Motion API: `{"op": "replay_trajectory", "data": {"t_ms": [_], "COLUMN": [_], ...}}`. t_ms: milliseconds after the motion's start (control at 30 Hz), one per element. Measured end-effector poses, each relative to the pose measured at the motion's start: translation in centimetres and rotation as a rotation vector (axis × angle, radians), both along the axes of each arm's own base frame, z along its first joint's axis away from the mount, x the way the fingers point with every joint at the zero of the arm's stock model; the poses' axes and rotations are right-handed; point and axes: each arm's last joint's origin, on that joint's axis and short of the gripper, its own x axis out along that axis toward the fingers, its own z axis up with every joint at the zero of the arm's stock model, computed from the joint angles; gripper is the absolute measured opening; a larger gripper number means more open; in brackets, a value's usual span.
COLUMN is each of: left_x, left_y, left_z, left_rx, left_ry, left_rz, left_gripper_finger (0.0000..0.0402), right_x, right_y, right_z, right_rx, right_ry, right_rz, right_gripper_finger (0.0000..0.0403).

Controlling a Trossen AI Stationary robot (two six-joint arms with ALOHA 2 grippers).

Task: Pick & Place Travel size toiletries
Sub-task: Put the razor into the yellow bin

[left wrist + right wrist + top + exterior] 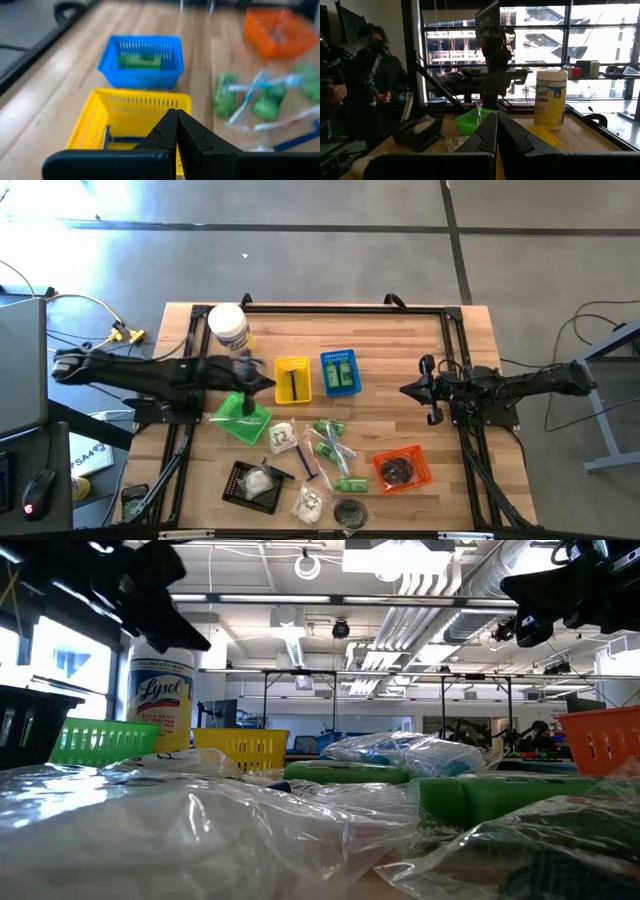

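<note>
On the wooden worktop [450,350] stand four small plastic baskets — green [241,418], yellow [292,379], blue [340,372] and orange [402,468] — plus one black tray [252,482] and one big white jar with a yellow label [229,329].

The left hand [268,383] hovers at the yellow basket's edge, its fingers [170,131] pressed together on nothing. The right hand [408,390] hangs above bare wood well apart from the baskets, likewise clenched and empty.

The travel toiletries lie mostly between the green and orange baskets: about four short green bottles [331,448] in a loose cluster, with long thin clear packets [306,461] laid across them. Three clear plastic packets with white contents show — one [283,437] just beside the green basket, one [262,476] in the black tray, one [310,501] near the front edge. Two green pieces sit in the blue basket, a slim dark piece [293,383] in the yellow, and dark pieces [397,469] in the orange — their number cannot be told.

In the right wrist view, a person [372,80] stands beyond the worktop.
</note>
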Motion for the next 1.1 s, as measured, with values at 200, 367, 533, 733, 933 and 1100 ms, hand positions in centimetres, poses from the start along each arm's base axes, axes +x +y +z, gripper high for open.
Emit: {"op": "replay_trajectory", "data": {"t_ms": [200, 367, 533, 733, 933, 1100], "left_x": [6.0, 10.2, 13.0, 14.8, 16.4, 16.9], "left_y": [-2.8, -6.9, -11.0, -15.0, -15.8, -15.6], "left_z": [-0.5, -0.7, -2.1, -3.6, -4.2, -5.4], "left_rx": [0.122, 0.23, 0.331, 0.429, 0.432, 0.446], "left_ry": [0.168, 0.27, 0.42, 0.51, 0.524, 0.563], "left_rz": [-0.181, -0.423, -0.654, -0.839, -0.846, -0.861], "left_gripper_finger": [0.0043, 0.012, 0.0175, 0.0182, 0.0181, 0.0181], "right_x": [0.0, 0.0, 0.0, 0.0, 0.0, 0.0], "right_y": [0.0, 0.0, 0.0, 0.0, 0.0, 0.0], "right_z": [0.0, 0.0, 0.0, 0.0, 0.0, -0.1], "right_rx": [0.025, 0.026, 0.026, 0.036, 0.048, 0.048], "right_ry": [0.003, 0.003, 0.003, 0.005, 0.006, 0.009], "right_rz": [0.004, 0.004, 0.005, 0.01, 0.012, 0.012], "right_gripper_finger": [0.0002, 0.0002, 0.0002, 0.0002, 0.0002, 0.0002]}}
